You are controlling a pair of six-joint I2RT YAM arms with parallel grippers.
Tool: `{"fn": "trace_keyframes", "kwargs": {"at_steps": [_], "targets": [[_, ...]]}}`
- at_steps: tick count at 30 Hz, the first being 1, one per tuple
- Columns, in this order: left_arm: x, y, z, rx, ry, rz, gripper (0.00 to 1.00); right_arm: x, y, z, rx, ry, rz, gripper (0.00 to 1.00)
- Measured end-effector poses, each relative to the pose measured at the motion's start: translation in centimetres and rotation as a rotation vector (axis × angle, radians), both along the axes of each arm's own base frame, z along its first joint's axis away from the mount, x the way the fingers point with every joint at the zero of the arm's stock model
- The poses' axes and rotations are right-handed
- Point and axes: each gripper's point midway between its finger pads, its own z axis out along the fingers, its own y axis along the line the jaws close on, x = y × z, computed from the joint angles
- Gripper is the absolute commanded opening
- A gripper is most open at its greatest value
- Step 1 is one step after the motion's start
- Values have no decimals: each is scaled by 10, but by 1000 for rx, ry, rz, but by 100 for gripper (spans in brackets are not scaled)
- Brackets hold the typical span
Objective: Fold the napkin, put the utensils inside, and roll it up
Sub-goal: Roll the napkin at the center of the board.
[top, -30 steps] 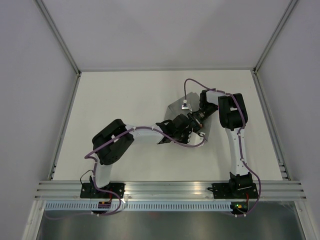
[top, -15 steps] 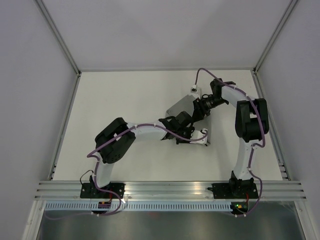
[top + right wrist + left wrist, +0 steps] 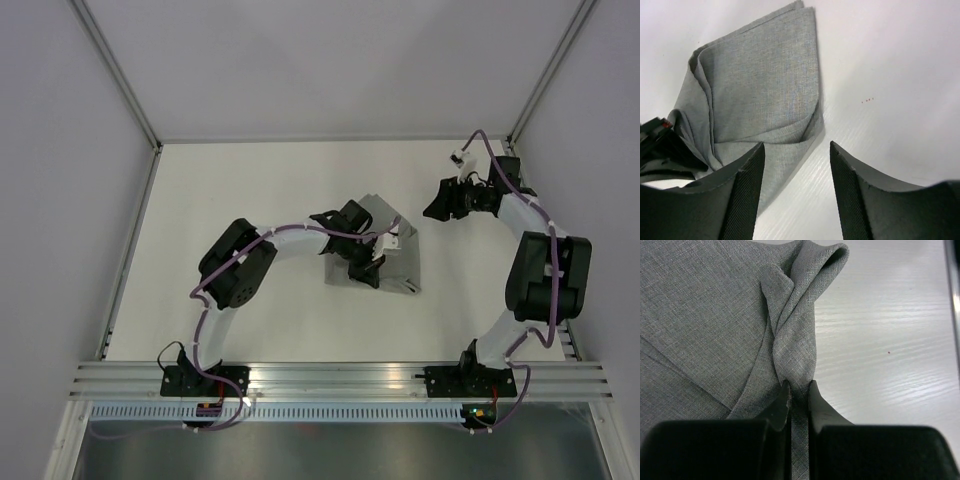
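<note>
The grey napkin (image 3: 398,262) lies folded in layers on the white table, right of centre. My left gripper (image 3: 367,268) is over its left part and shut on a pinched-up ridge of cloth (image 3: 795,340), which runs between the fingertips (image 3: 782,392). My right gripper (image 3: 441,205) hangs open at the back right, apart from the napkin, with nothing between its fingers (image 3: 747,170). In the right wrist view the napkin (image 3: 765,85) lies ahead, bunched at its left edge. The utensils are out of view.
Bare white table (image 3: 250,190) surrounds the napkin. Metal frame rails run along the right edge (image 3: 540,250) and the near edge (image 3: 330,375). The left arm's elbow (image 3: 240,265) sits low over the table's left half.
My right gripper opened, let go of the napkin and drew back to the far right. The left gripper kept its pinch and shifted slightly toward the near edge.
</note>
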Motion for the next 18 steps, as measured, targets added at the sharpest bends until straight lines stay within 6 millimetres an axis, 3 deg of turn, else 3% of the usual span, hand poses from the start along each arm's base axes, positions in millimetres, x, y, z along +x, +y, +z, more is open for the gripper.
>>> {"fn": "trace_keyframes", "kwargs": {"at_steps": [5,8,12,15,18], "targets": [[-5,10,1,-29,229,16,2,-30,10,42,-70,-189,69,56],[-8,13,0,-34,353,24,2,-54,25,56,-140,-304,166,58],[-14,18,0,-28,494,36,2,-99,69,41,-242,-387,351,59],[-19,23,-1,-18,576,45,2,-138,102,12,-308,-395,516,60],[-24,26,-1,-6,640,51,2,-162,119,-15,-366,-375,628,60]]}}
